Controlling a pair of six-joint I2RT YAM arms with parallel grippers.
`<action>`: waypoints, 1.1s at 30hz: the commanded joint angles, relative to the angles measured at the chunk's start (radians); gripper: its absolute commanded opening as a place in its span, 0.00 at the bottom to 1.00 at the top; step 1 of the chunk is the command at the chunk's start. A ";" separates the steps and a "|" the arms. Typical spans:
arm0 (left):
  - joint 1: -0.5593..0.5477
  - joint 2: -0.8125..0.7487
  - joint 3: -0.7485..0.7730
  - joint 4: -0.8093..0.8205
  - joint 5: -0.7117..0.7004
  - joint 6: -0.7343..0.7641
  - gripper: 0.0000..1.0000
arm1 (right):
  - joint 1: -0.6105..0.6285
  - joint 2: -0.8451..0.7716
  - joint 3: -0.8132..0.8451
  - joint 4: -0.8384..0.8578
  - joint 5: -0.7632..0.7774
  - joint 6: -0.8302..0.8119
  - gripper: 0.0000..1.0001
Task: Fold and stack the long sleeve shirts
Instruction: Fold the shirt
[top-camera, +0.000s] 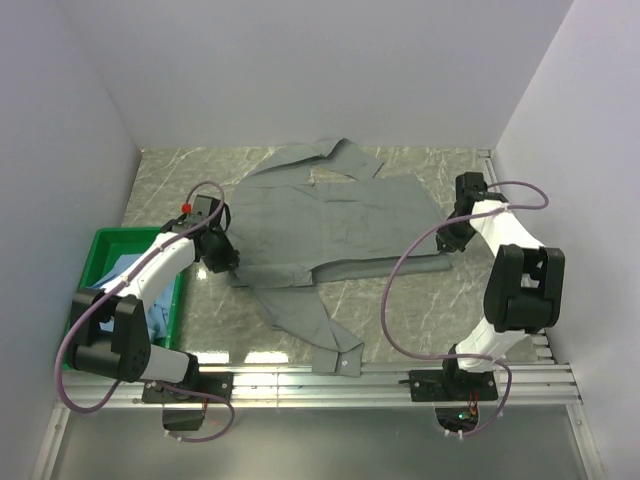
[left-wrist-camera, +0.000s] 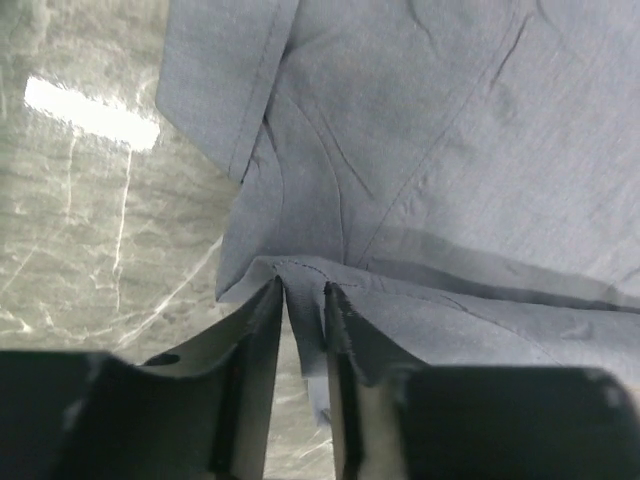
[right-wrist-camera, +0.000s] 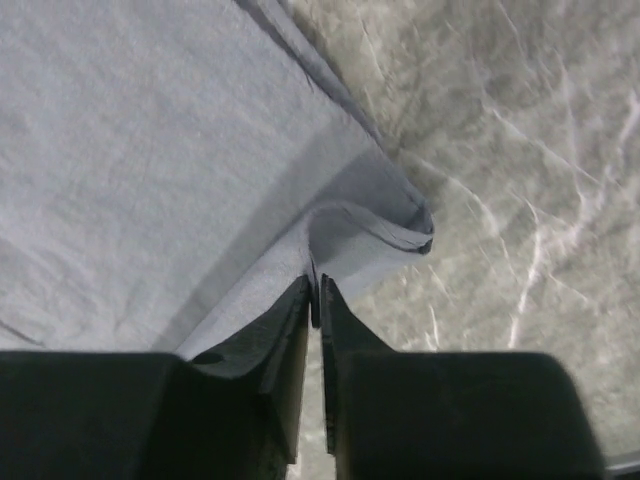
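Well, the grey-green shirt (top-camera: 330, 215) lies spread on the table (top-camera: 400, 310). Its collar (top-camera: 340, 160) points toward 9 o'clock, its long axis runs from 9 to 3 o'clock, and one sleeve (top-camera: 325, 335) trails toward 6. The left claw (left-wrist-camera: 303, 292) pinches the shirt's edge at 9 o'clock. The right claw (right-wrist-camera: 316, 288) is pressed together on a fold at 3 o'clock. The light blue shirt (top-camera: 118, 270) sits in the green bin (top-camera: 95, 250) at 8 o'clock.

grey-green shirt (top-camera: 335, 225) on table (top-camera: 160, 190) | left gripper (top-camera: 226, 260) at its left edge | right gripper (top-camera: 449, 240) at right edge
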 joint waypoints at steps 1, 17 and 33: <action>0.014 0.002 -0.003 0.045 -0.018 0.004 0.31 | 0.005 0.028 0.069 0.043 0.015 0.014 0.19; 0.031 -0.093 0.006 0.139 -0.056 0.001 0.98 | 0.161 -0.113 0.103 0.113 -0.007 -0.150 0.72; 0.030 -0.474 -0.244 0.295 -0.137 0.139 0.99 | 1.037 -0.177 -0.074 0.087 -0.174 -0.566 0.71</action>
